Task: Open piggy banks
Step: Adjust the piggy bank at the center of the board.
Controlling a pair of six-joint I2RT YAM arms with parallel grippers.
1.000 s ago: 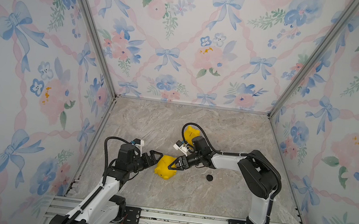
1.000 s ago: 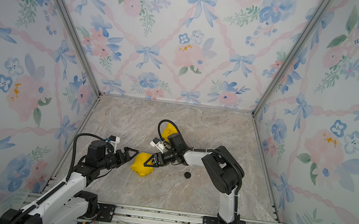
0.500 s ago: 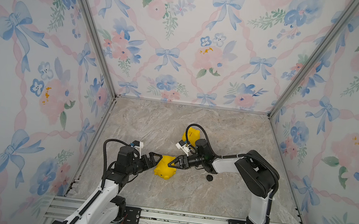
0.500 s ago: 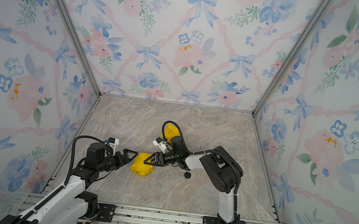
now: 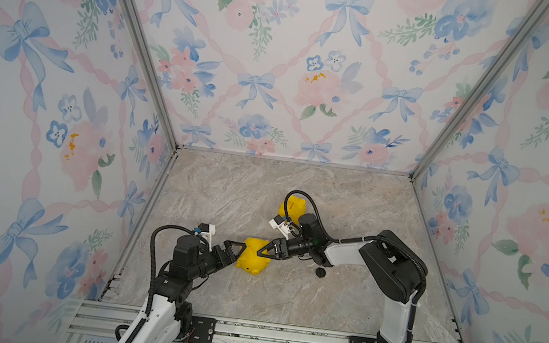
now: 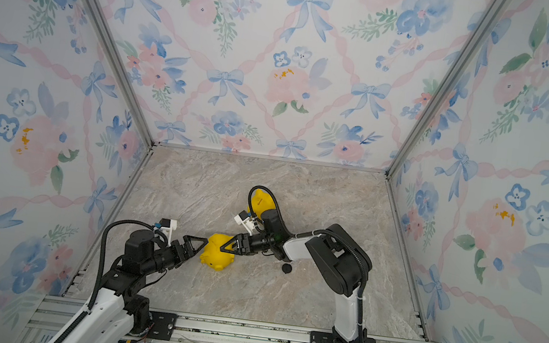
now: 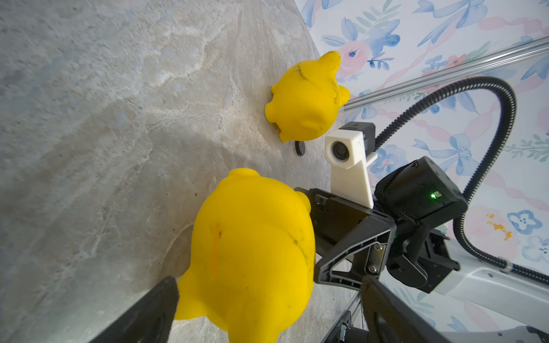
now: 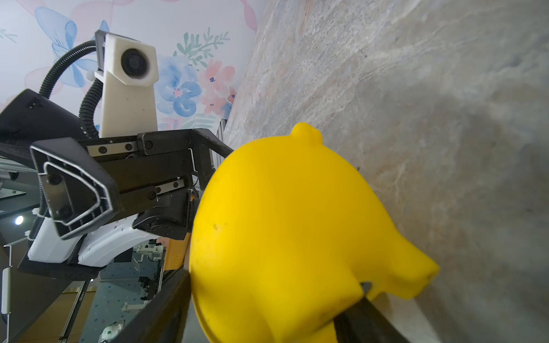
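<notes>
Two yellow piggy banks are on the marble floor. The near piggy bank [image 5: 253, 261] [image 6: 218, 257] lies between both grippers, its coin slot [image 7: 215, 252] turned toward the left wrist camera. My right gripper [image 5: 262, 253] [image 8: 267, 320] is part open around it, with fingers pressed against both flanks. My left gripper [image 5: 238, 255] [image 7: 267, 320] is open and straddles the same pig from the opposite side, one finger [image 7: 154, 311] touching it and the other standing clear. The far piggy bank [image 5: 292, 206] [image 7: 306, 101] stands behind the right wrist, partly hidden by the right arm's cable.
A black round plug [image 5: 320, 272] [image 6: 286, 268] lies on the floor under the right forearm. Flowered walls close in three sides, and an aluminium rail [image 5: 264, 331] runs along the front edge.
The right wrist has turned slightly while staying on the near piggy bank. That pig has barely moved, and the left gripper has shifted slightly toward the front edge.
</notes>
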